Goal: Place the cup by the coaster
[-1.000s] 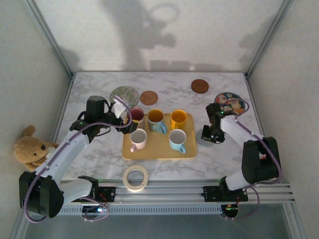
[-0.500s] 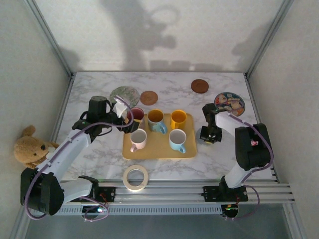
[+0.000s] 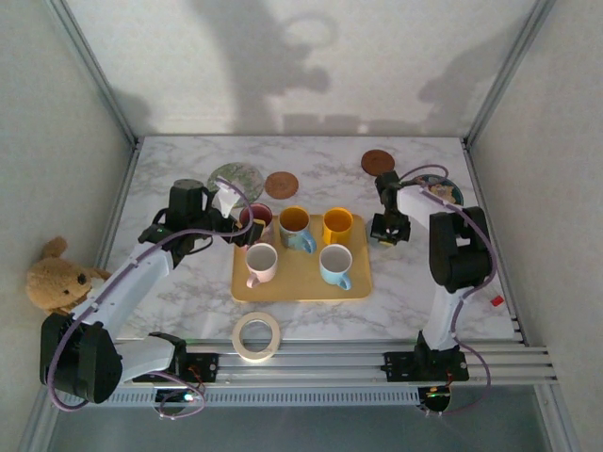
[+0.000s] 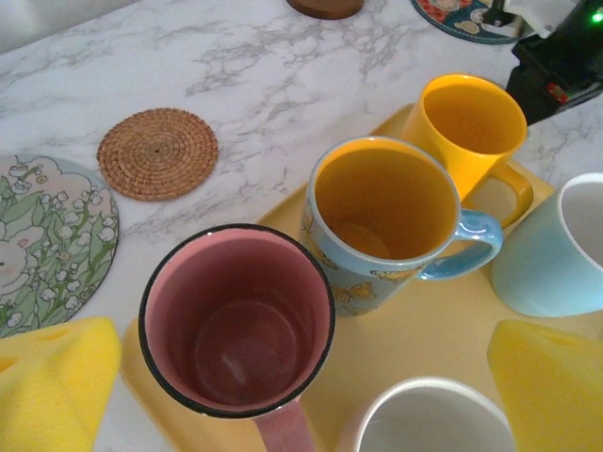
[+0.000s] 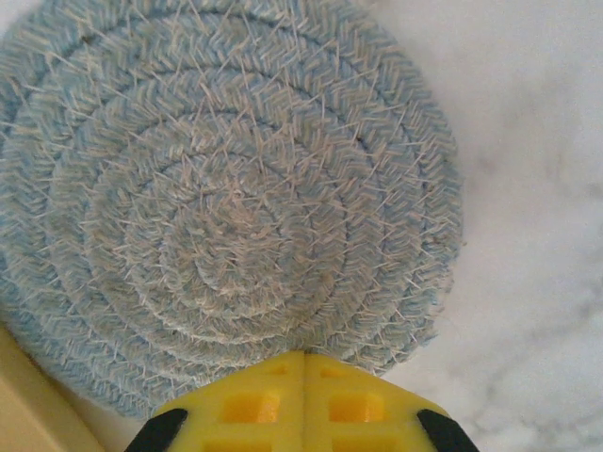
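Note:
A pink mug with a dark rim point(image 4: 236, 320) stands at the back left corner of the yellow tray point(image 4: 415, 330). My left gripper point(image 4: 306, 377) is open and straddles it, one yellow pad on each side, its handle pointing back toward the wrist. From above, that gripper point(image 3: 243, 226) sits at the mug point(image 3: 256, 218). My right gripper point(image 5: 303, 363) is shut, its pads meeting at the near edge of a blue woven coaster point(image 5: 217, 198) lying flat on the marble. From above, the right gripper point(image 3: 388, 229) hangs just right of the tray.
The tray also holds a butterfly mug point(image 3: 295, 226), a yellow mug point(image 3: 337, 224), a pink-white mug point(image 3: 261, 262) and a light blue mug point(image 3: 334, 264). Behind lie a floral mat point(image 3: 236, 177), a woven coaster point(image 3: 281, 184), a brown coaster point(image 3: 378, 162) and a cartoon coaster point(image 3: 443, 188). A tape roll point(image 3: 256, 336) lies in front.
My right arm has swung back and left, from beside the middle of the tray's right side to beside the yellow mug. The left gripper has barely moved.

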